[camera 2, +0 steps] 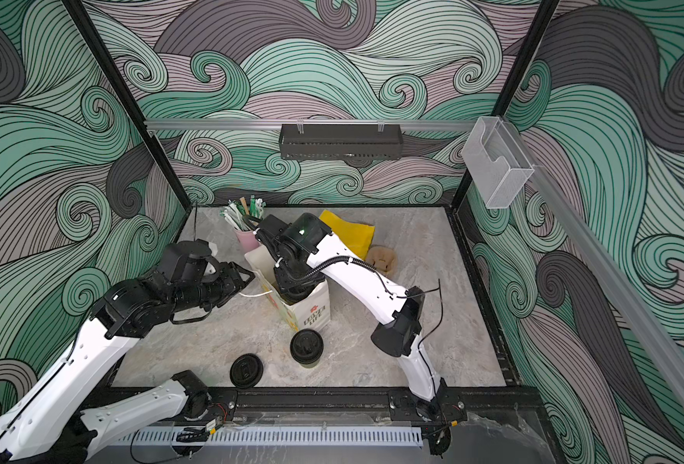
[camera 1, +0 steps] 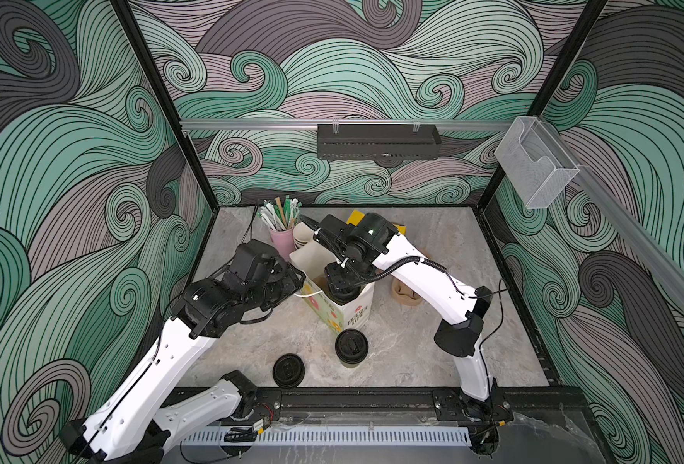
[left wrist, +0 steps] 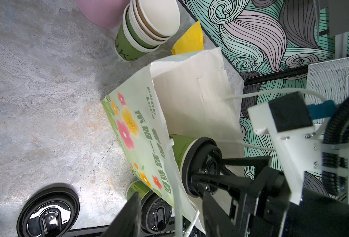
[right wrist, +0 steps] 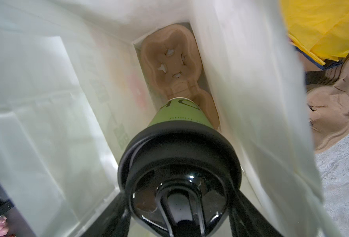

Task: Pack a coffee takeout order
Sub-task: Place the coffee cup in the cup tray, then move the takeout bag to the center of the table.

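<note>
Right fingers (right wrist: 119, 215) grip the cup (right wrist: 179, 115) by its lid (right wrist: 177, 147), high inside the bag (left wrist: 190, 92) over the carrier (right wrist: 169, 57) on its floor; not yet seated. Risk: lid-only hold, so the cup may slip off or miss its socket. Bag walls are tight either side, with room only up and down. Left fingers (left wrist: 128, 217) straddle the bag rim; grip unclear.

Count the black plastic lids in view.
3. A loose lid lies on the table; a second lid caps the standing cup beside the bag; a third lid caps the held cup, gripped by the right gripper inside the bag. More may be hidden.
</note>
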You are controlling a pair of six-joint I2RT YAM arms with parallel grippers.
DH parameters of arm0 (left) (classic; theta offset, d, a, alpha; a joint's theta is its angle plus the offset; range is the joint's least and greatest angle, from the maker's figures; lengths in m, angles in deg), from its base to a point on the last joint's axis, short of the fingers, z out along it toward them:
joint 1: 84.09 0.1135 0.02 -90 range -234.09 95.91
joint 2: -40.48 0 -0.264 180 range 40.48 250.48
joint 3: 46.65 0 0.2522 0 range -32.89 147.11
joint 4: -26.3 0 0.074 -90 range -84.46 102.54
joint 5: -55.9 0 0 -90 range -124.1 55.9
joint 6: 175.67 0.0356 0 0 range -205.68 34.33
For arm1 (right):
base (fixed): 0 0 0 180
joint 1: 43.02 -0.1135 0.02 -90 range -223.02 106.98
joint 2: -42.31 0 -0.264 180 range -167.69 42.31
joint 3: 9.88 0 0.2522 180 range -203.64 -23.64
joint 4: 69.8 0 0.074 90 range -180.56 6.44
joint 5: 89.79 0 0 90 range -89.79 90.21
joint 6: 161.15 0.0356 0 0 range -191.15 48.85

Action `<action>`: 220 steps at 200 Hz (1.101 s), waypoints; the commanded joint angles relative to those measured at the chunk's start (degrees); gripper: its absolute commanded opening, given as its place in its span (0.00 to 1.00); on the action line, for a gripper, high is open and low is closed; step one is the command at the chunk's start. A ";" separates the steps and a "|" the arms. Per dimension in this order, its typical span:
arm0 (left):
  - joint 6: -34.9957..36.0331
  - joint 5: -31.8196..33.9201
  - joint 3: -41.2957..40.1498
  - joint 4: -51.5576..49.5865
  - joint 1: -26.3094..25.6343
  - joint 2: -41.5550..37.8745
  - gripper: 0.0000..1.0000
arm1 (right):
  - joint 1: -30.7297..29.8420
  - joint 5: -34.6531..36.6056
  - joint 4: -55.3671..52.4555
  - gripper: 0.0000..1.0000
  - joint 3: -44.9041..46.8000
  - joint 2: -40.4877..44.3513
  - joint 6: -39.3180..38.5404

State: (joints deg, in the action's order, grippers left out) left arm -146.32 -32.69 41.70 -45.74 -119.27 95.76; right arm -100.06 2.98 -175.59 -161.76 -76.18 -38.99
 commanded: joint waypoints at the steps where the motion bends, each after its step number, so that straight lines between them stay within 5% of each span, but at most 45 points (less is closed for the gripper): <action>1: 3.16 1.76 3.74 -3.93 -0.19 0.50 0.55 | -0.35 1.28 -11.15 0.64 -0.33 2.39 1.16; 72: 14.74 7.76 16.53 -15.95 3.81 4.36 0.73 | -0.62 1.45 -11.13 0.64 2.39 4.13 1.24; 139: 31.09 -6.21 18.98 -11.64 12.63 13.88 0.88 | -0.59 1.99 -11.15 0.65 2.77 4.42 0.58; 187: 39.44 -4.13 21.33 -14.35 14.67 22.10 0.88 | -0.60 1.89 -11.14 0.65 1.81 3.89 0.46; 220: 42.68 -4.75 20.35 -13.00 16.19 24.96 0.75 | -0.48 2.15 -11.15 0.65 1.29 3.58 0.27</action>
State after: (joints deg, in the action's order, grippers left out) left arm -108.64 -36.74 61.57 -57.96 -104.26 119.50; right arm -100.34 3.53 -175.59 -158.94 -73.63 -39.04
